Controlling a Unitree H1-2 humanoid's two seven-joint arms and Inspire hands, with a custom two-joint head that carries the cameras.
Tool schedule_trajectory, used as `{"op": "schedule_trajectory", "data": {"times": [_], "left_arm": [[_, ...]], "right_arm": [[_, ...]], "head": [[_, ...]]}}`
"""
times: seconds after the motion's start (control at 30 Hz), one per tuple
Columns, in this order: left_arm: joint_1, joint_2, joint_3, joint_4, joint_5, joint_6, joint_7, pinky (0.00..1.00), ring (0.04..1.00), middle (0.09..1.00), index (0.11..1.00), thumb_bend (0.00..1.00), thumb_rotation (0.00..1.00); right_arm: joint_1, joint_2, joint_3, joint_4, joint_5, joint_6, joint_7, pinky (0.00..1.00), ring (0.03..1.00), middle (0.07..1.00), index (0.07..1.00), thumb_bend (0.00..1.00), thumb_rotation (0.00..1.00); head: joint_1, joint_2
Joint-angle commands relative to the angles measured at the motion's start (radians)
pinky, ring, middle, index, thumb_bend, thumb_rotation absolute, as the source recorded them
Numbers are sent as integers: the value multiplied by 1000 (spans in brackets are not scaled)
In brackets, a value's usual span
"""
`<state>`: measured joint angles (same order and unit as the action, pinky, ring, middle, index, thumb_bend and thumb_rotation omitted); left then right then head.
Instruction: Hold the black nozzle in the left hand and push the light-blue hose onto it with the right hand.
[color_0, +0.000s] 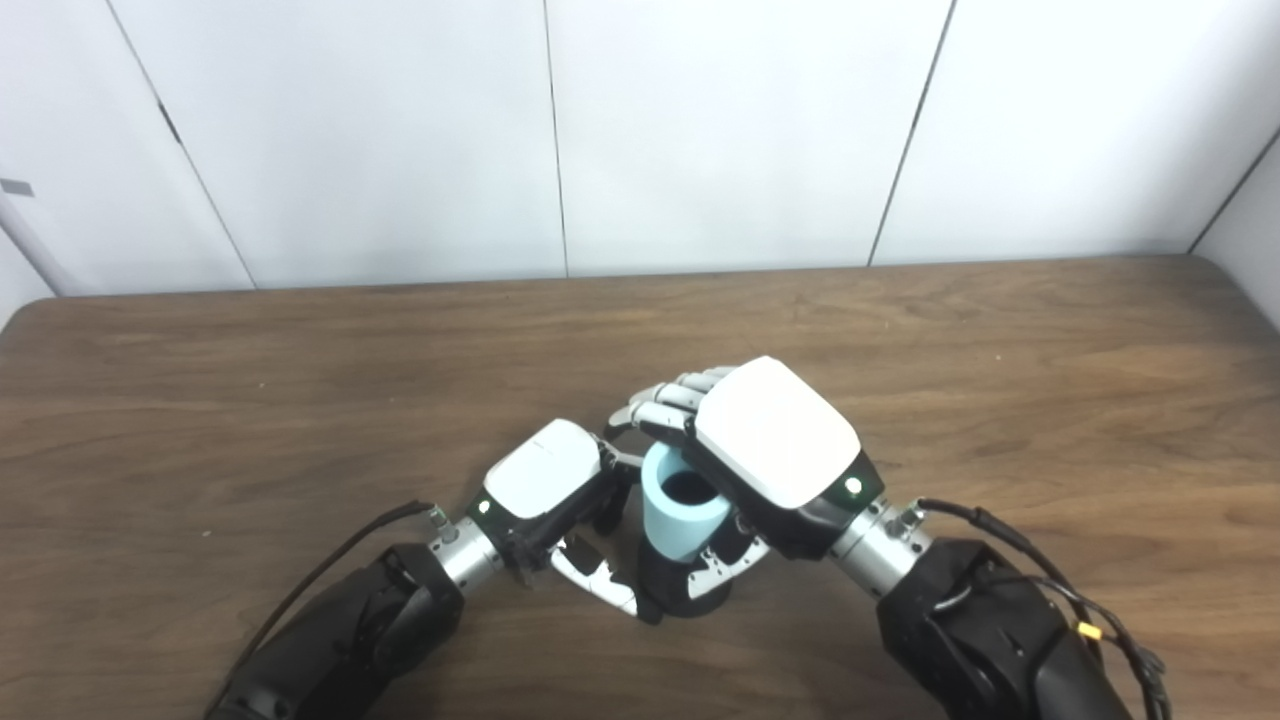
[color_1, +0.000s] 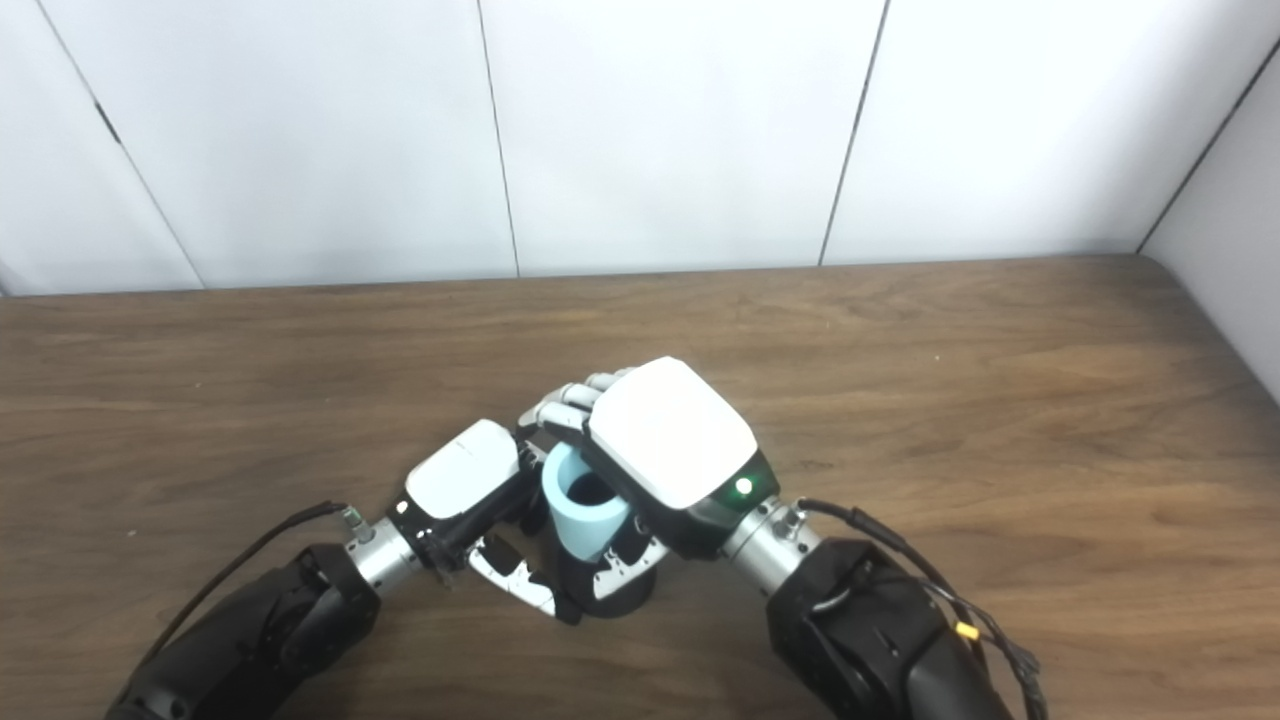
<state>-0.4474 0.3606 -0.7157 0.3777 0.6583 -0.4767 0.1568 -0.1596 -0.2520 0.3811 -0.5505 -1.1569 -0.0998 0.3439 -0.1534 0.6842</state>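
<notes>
- The light-blue hose (color_0: 682, 515) is a short, thick tube standing nearly upright at the near middle of the wooden table (color_0: 1000, 400); its open mouth faces up and a little toward the cameras; the bore looks dark, and what lies inside it cannot be made out.
- The black nozzle (color_0: 690, 595) sits directly under the hose; the hose's lower end meets it, and only the dark base shows below the blue; how far the hose is seated on it cannot be told.
- The right hand (color_0: 775, 440) is closed around the hose from the right and from above; its fingers (color_0: 668, 400) curl over the far side of the rim, and its thumb (color_0: 735, 560) presses the near lower side, next to where hose and nozzle join; the white back of the hand hides part of the tube's right wall.
- The left hand (color_0: 545, 485) comes in from the left, its white back tilted up and toward the hose; its fingers wrap toward the black piece, and its thumb (color_0: 600, 582) lies low along the near side, touching the nozzle's base; it looks closed on the nozzle, though the contact on the far side is hidden.
- The two hands are just beside each other, the hose and nozzle between them; the right hand stands higher than the left.
- Both forearms rest low over the near edge of the table; a black cable (color_0: 320, 570) trails from the left wrist; a white panelled wall (color_0: 700, 130) stands behind.
</notes>
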Motion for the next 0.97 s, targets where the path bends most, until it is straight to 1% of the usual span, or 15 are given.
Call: {"op": "schedule_trajectory", "data": {"times": [0.0, 0.03, 0.07, 0.13, 0.2, 0.33, 0.43, 0.5, 0.6, 0.67, 0.7, 0.77, 0.8, 0.87, 0.93], "left_arm": [[117, -50, -63, 54, 3, 9, -91, 405, 500, 557, 532, 750, 70], [118, -50, -58, 48, -2, 10, -110, 428, 524, 576, 559, 868, 78], [119, -50, -54, 43, -5, 10, -122, 460, 554, 597, 584, 942, 87], [122, -52, -44, 38, -13, 13, -144, 503, 586, 618, 599, 983, 97], [124, -55, -37, 37, -14, 13, -154, 527, 603, 623, 605, 991, 103], [123, -58, -33, 43, -10, 9, -154, 535, 600, 619, 603, 993, 118], [124, -59, -31, 42, -17, 8, -159, 540, 598, 615, 600, 990, 114], [125, -58, -29, 38, -18, 9, -164, 526, 591, 610, 596, 989, 112], [127, -57, -27, 34, -20, 9, -167, 531, 592, 606, 594, 988, 102], [128, -58, -25, 31, -20, 9, -167, 529, 588, 603, 589, 992, 100], [129, -58, -24, 31, -20, 10, -172, 530, 588, 603, 588, 993, 99], [130, -59, -21, 32, -22, 10, -178, 532, 592, 609, 593, 984, 104], [131, -60, -19, 33, -23, 10, -177, 531, 592, 609, 593, 984, 103], [133, -62, -18, 35, -25, 9, -172, 527, 590, 609, 592, 992, 97], [132, -61, -22, 39, -29, 8, -167, 534, 591, 608, 591, 994, 97]], "right_arm": [[31, -16, 34, 31, -14, -42, 38, 538, 663, 726, 699, 893, 370], [33, -16, 36, 32, -12, -39, 42, 545, 669, 730, 706, 876, 397], [34, -16, 37, 33, -9, -37, 47, 554, 676, 737, 715, 855, 429], [38, -14, 41, 36, 0, -35, 51, 567, 684, 745, 723, 834, 469], [41, -14, 46, 40, 2, -37, 50, 579, 689, 749, 727, 836, 504], [46, -18, 58, 47, -28, -39, 50, 601, 699, 755, 741, 813, 570], [51, -19, 66, 49, -71, -35, 51, 609, 711, 766, 751, 808, 585], [53, -17, 67, 46, -81, -25, 63, 616, 720, 777, 761, 796, 592], [58, -16, 67, 43, -91, -16, 80, 631, 741, 799, 779, 792, 598], [60, -19, 67, 43, -94, -16, 82, 645, 761, 813, 790, 818, 640], [60, -20, 67, 40, -92, -13, 97, 649, 766, 816, 792, 825, 649], [59, -21, 66, 32, -82, -4, 132, 696, 809, 849, 824, 891, 699], [57, -21, 66, 22, -78, 4, 166, 707, 819, 856, 830, 910, 708], [52, -22, 66, 2, -61, 22, 233, 762, 862, 890, 864, 976, 763], [47, -22, 65, -15, -44, 41, 289, 809, 896, 918, 887, 997, 817]], "head": [[0, 1], [0, 1], [0, 2], [0, 3], [0, 3], [1, 3], [1, 3], [1, 3], [0, 4], [1, 4], [1, 4], [0, 4], [0, 5], [0, 4], [1, 3]]}}
